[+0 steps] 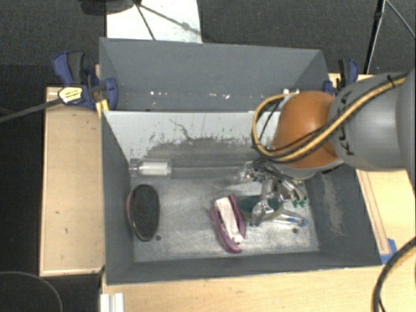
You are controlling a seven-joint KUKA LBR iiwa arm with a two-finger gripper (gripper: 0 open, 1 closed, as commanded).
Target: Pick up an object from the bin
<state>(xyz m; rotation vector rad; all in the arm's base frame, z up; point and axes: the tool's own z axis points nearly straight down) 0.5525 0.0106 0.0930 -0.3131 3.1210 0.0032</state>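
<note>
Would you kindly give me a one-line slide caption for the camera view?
Claw low at the right of the bin, over a teal item beside a purple-white pack; dark oval object at left.

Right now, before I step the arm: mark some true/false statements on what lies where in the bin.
1. A dark oval object lies in the left part of the bin. True.
2. The purple-and-white object rests against the back wall. False: it lies towards the front, about mid-bin.
3. A clear tube lies along the foot of the back wall, left side. True.
4. The arm reaches in from the left. False: it comes in from the right.
5. The dark oval object touches the purple-and-white object. False: bare floor lies between them.
</note>
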